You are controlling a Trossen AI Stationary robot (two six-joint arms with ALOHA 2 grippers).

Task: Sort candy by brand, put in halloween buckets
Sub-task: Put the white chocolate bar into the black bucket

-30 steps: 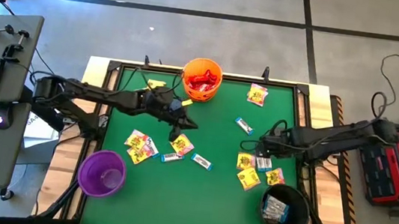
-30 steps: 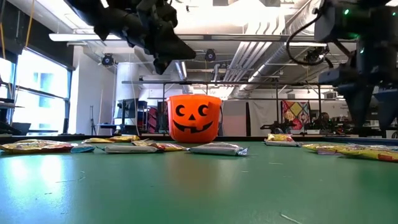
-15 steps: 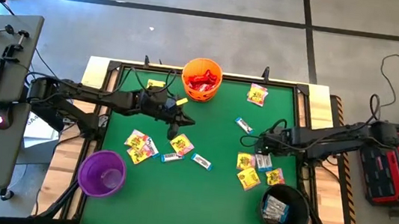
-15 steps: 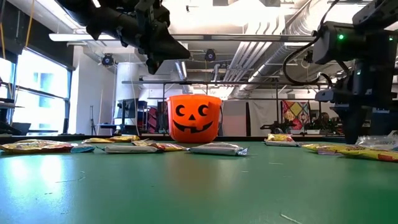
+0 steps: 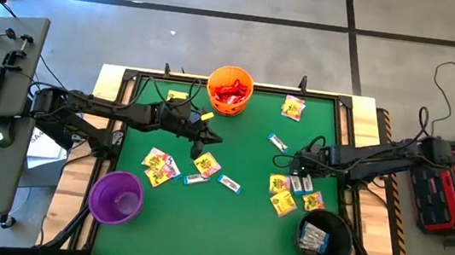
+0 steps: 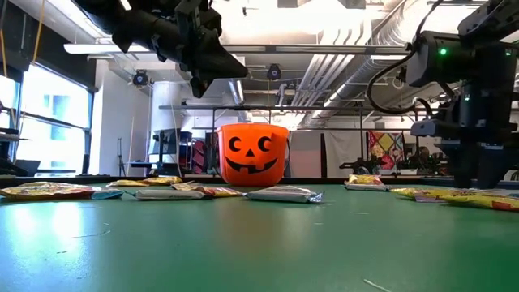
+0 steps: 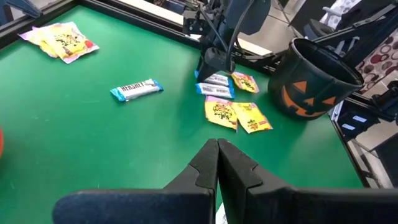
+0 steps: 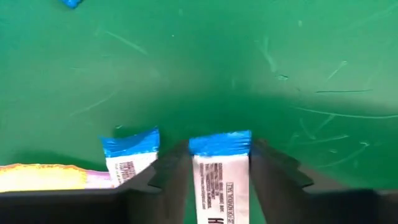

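Candy packets, yellow and white-blue, lie scattered on the green table. My right gripper (image 8: 219, 177) points down at the table's right side, closing on one white-blue packet (image 8: 219, 180). A second white-blue packet (image 8: 129, 155) lies beside it. My left gripper (image 7: 217, 146) hangs shut above the table's middle, over a yellow packet (image 5: 207, 165), holding nothing. The orange bucket (image 5: 230, 91) with red candy stands at the far edge. The purple bucket (image 5: 116, 197) is near left and the black one (image 5: 324, 238) near right. My right gripper has the white-blue packet between its two fingers, one finger (image 8: 171, 177) against each long edge, close to the packet's blue end (image 8: 219, 143). The fingers come from above, pointing down, and span the packet's width. The packet lies flat on the table.
Yellow packets (image 5: 282, 194) lie next to my right gripper, and more candy (image 5: 160, 167) lies left of centre. A lone white-blue packet (image 5: 277, 142) and a yellow one (image 5: 293, 108) lie toward the far right. A raised frame (image 5: 358, 117) rims the table.
My right gripper has come down from above the packets to the table top, still pointing down, and now stands around the white-blue packet. The two white-blue packets there have moved slightly apart.
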